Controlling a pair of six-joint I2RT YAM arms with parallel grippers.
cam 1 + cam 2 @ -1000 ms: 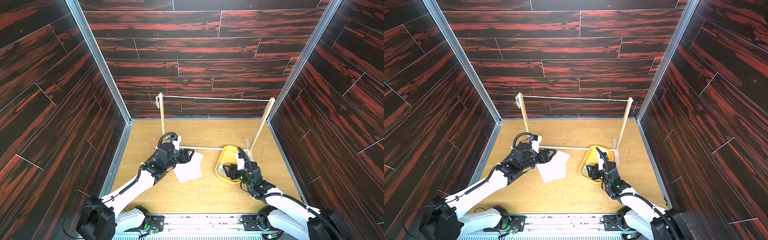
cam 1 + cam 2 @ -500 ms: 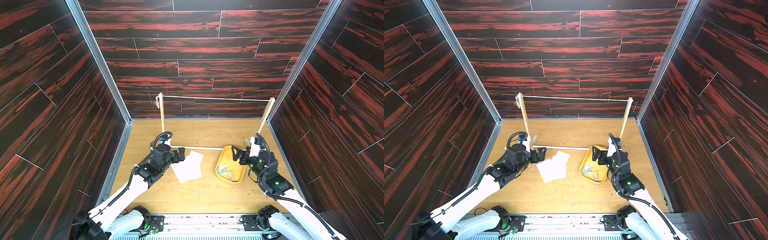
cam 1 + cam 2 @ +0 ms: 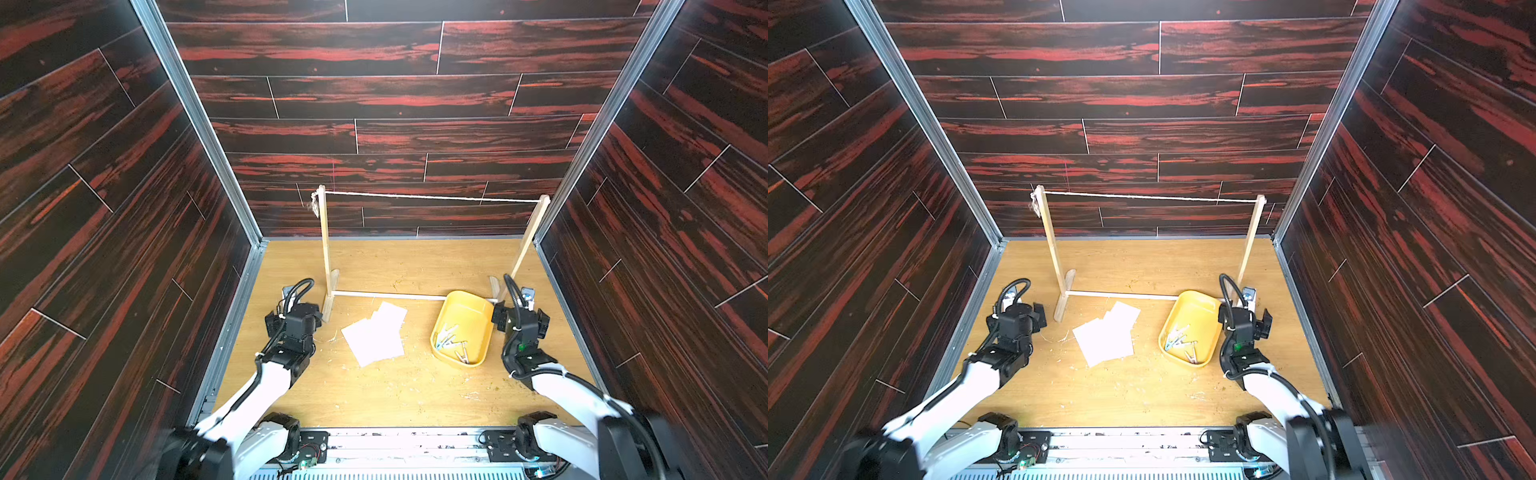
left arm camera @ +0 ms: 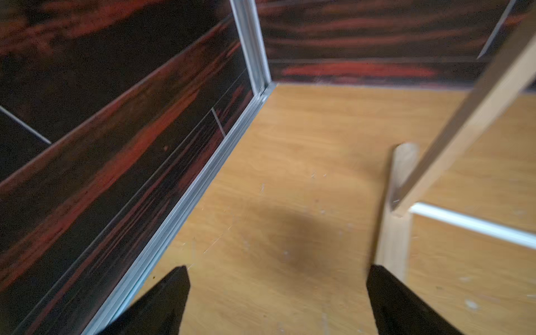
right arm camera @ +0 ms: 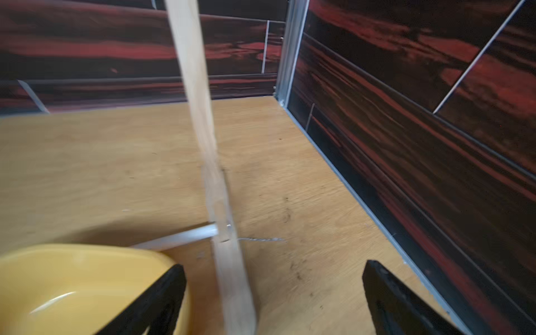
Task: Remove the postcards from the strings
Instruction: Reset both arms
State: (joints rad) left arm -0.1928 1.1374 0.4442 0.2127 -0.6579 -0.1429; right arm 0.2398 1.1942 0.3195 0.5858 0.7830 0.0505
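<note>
Enclosure: dark red-streaked panels around a pale wooden tabletop (image 3: 374,399).
Left gripper (image 4: 277,272): jaws wide apart, empty, low beside the stand's left post (image 3: 327,249).
Right gripper (image 5: 272,266): jaws wide apart, empty, beside the yellow tray (image 3: 469,311).
Postcards (image 3: 376,337): loose overlapping pile flat on the tabletop between the grippers, nearer the left one, long edges running roughly away from the robot.
String (image 3: 432,198): bare, well above both grippers.
Judgement: nothing appears left to unclip.
</note>
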